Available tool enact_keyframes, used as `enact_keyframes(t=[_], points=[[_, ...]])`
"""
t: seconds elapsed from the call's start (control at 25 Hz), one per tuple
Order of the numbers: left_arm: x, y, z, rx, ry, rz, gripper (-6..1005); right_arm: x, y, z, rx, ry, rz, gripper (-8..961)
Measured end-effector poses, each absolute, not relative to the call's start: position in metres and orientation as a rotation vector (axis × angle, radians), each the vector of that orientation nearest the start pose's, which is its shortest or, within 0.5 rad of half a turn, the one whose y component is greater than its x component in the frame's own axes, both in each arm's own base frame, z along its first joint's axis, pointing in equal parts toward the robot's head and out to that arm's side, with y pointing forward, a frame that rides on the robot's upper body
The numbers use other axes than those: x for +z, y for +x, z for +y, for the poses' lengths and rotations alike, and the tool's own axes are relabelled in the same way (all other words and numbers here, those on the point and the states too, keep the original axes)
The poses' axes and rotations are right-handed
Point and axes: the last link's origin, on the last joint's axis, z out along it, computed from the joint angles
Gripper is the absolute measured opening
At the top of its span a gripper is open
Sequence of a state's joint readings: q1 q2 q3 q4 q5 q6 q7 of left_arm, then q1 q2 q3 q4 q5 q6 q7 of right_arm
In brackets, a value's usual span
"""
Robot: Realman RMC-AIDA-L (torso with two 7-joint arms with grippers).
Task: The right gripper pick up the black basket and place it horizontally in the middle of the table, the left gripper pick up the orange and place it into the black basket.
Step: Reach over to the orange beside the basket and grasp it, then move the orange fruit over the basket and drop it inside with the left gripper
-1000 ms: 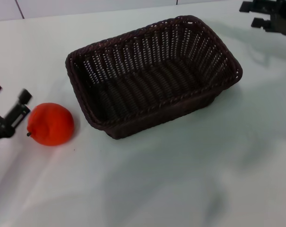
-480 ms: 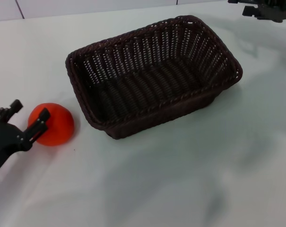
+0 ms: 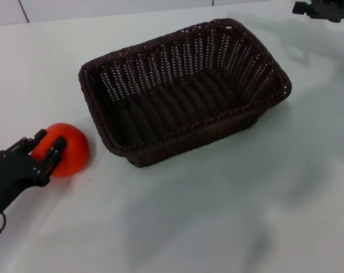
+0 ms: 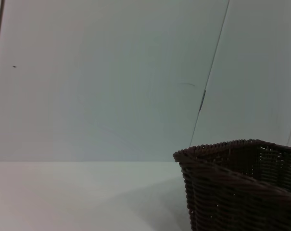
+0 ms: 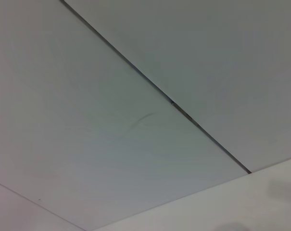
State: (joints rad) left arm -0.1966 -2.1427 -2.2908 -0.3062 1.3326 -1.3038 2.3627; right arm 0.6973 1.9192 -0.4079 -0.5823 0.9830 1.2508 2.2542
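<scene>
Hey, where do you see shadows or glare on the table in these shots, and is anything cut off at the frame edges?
Head view: soft grey shadows spread across the glossy white tabletop in front of the dark woven wicker basket; the right pincer is cropped at the top edge. Left wrist view: the basket casts a faint shadow and is cut off at the corner. Right wrist view: only pale wall and table.

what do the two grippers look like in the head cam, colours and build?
The left gripper is matte black, with slim fingers ribbed or toothed along the pads, on a black arm with a thin cable at its base. The right gripper is only an angular black sliver at the frame's edge.
</scene>
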Motion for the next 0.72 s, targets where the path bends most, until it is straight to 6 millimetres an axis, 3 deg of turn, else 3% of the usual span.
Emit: enact_keyframes(t=[0.28,0.36,0.52,0.72], points=[[-0.048,-0.347,0.243,-0.793,-2.107,-0.760,419,0.090,0.289,0.417,-0.629,-1.561,-1.906,827],[-0.048,-0.345,0.243,-0.802,-2.105,-0.757,267,0.089,0.289,0.417,-0.629,-1.560,-1.905,827],[-0.042,-0.342,0.243,-0.846,-2.081,-0.736,238,0.089,0.290,0.416,-0.631,-1.558,-1.903,828],[-0.020,-0.329,0.242,-1.020,-2.010,-0.658,195,0.092,0.292,0.416,-0.646,-1.543,-1.869,828]])
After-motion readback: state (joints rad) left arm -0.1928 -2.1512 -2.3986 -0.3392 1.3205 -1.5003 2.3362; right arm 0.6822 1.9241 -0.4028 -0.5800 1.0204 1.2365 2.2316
